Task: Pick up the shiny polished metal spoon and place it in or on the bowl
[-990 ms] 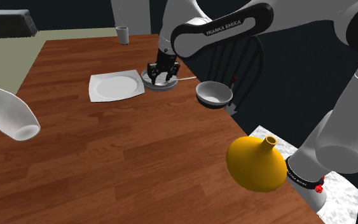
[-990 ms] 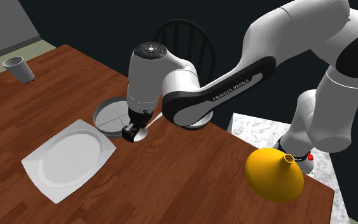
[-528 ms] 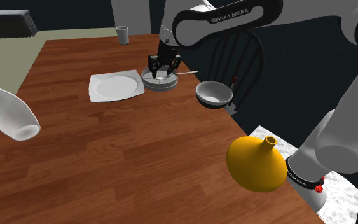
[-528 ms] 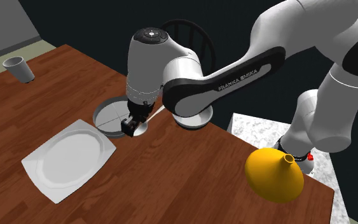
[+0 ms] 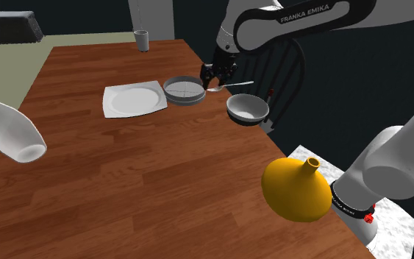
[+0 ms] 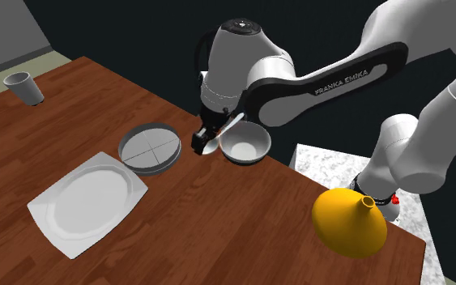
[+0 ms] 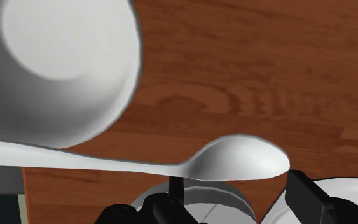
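Transfer stage. We compare with the views of a second ago: there the tool stands low over the round sectioned dish (image 5: 184, 90); here the tool (image 5: 218, 76) is raised and shifted towards the bench edge beside the chair (image 5: 279, 62), closed on the spoon (image 5: 232, 86), which hangs clear of the bench (image 5: 124, 176); the dish lies vacated. We see the spoon's handle reaching over the rim of the bowl (image 5: 247, 109), which sits at that same edge; its scoop end hangs between dish and bowl. We judge the lift complete and the release over the bowl the remaining step. Legible writing: "FRANKA EMIKA" on the arm (image 5: 312, 11); we read no other label.
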You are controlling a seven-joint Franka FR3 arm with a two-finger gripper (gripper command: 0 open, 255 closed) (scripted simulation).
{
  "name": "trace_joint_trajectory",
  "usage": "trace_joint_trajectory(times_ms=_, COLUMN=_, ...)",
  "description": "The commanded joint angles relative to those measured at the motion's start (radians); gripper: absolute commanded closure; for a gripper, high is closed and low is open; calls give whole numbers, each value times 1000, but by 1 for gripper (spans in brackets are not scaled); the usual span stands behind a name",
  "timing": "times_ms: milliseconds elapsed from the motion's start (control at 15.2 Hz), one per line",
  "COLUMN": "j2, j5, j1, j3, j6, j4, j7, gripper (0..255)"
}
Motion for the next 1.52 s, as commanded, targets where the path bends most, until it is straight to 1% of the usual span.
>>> trace_joint_trajectory(times_ms=0, j2=-66, j5=22, j1=-11, j3=-23, j6=-8, j4=-58, j7=-47, gripper=255)
trace_joint_trajectory(times_ms=198, j2=-158, j5=44, j1=-24, j3=-63, j6=-16, j4=-145, j7=-113, gripper=255)
trace_joint_trajectory(times_ms=264, j2=-209, j5=53, j1=-33, j3=-87, j6=-25, j4=-190, j7=-150, gripper=255)
trace_joint_trajectory(times_ms=1254, j2=-129, j5=62, j1=-27, j3=-82, j6=191, j4=-326, j7=-162, gripper=255)
trace_joint_trajectory(times_ms=1452, j2=-125, j5=63, j1=-26, j3=-82, j6=198, j4=-330, j7=-162, gripper=255)
